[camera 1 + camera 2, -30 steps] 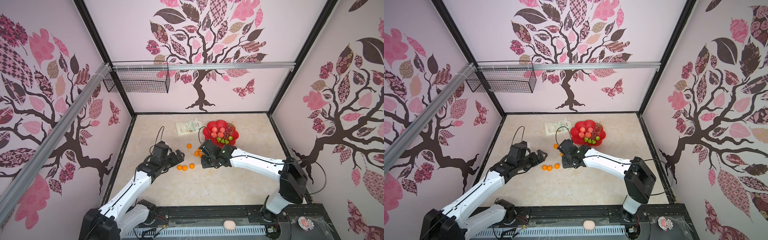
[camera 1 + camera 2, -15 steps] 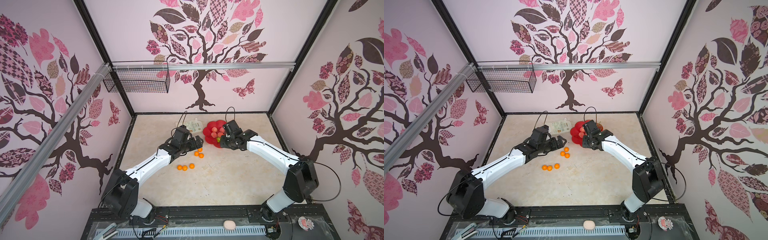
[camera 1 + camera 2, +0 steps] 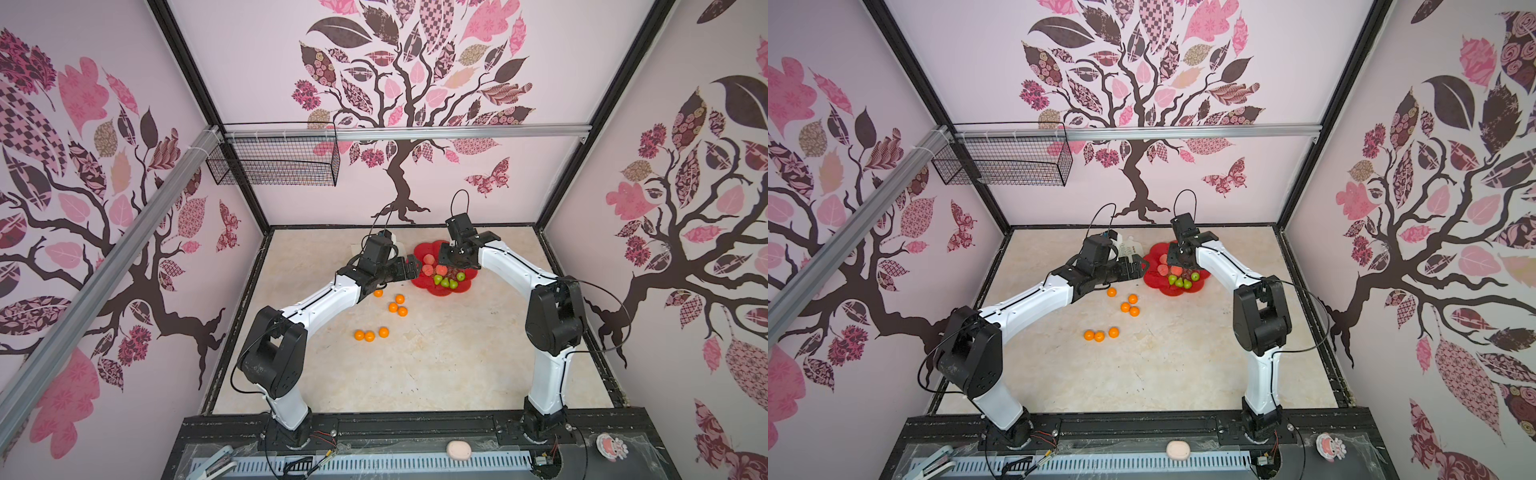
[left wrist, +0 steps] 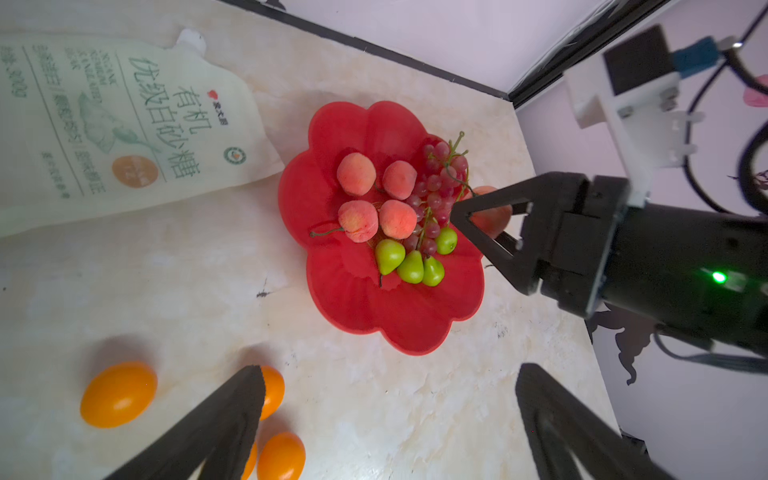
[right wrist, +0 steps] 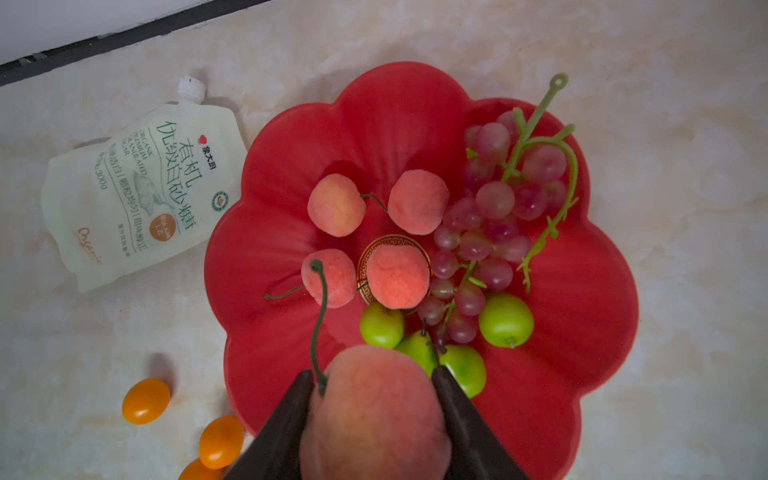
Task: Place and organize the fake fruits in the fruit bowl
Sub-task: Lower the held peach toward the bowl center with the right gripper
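Up on the rail at 11 o'clock of the scene, the black wire basket (image 3: pixel 274 166) hangs well apart from everything you are working with. Down on the surface (image 3: pixel 415 374), the white printed pouch (image 4: pixel 116 124) lies flat at 10 o'clock from the fruit bowl (image 4: pixel 395 316), one corner right by the scalloped rim; whether they touch you cannot tell. Your left gripper (image 4: pixel 390 372) hangs at the bowl's 9 o'clock edge, jaws spread wide and empty, and it covers part of the pouch in both top views. Seven tangerines (image 3: pixel 392 307) lie loose outside the bowl around its 7 to 8 o'clock: one just beside your left arm, three bunched together, three in a row nearer the front. Inside the bowl, four peaches (image 5: pixel 336 205) sit from the centre toward 9 o'clock, one resting on the gold emblem (image 5: pixel 365 259); the grape bunch (image 5: pixel 494 199) lies toward 3 o'clock; green pears (image 4: pixel 390 255) and a green apple (image 5: pixel 505 320) crowd 6 o'clock. Your right gripper (image 5: pixel 374 374) is clamped on a fifth peach (image 5: pixel 374 428), held over the bowl, and it hides most of the grape bunch from above.
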`<state>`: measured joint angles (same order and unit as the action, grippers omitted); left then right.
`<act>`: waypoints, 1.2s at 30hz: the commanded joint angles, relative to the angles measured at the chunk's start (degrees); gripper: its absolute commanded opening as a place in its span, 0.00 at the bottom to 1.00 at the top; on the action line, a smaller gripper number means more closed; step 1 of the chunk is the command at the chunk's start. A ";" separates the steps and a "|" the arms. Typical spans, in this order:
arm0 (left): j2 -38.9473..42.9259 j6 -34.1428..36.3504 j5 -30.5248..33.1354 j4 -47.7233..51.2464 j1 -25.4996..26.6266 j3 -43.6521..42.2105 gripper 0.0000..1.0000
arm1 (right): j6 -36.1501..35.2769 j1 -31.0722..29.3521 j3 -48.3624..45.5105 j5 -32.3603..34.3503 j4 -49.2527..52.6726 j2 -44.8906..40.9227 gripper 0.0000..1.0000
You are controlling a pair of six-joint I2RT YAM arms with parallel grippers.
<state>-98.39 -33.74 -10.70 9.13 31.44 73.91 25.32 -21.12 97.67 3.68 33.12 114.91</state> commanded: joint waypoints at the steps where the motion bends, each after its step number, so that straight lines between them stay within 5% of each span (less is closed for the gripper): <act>1: -1.96 3.23 -3.13 -4.74 -1.73 2.42 0.99 | -1.19 0.82 4.61 -0.71 0.69 5.36 0.46; 13: -8.21 1.91 -5.57 -8.11 -4.04 5.25 0.98 | -5.18 1.34 25.18 0.56 7.18 20.88 0.47; 36: -7.83 6.35 -4.15 -17.34 -0.78 0.27 0.98 | -6.77 2.49 32.25 -0.41 9.24 29.25 0.49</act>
<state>-106.56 -28.51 -15.09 -7.03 30.81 75.40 19.20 -18.98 128.11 3.16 40.21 141.69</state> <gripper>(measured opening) 0.983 0.494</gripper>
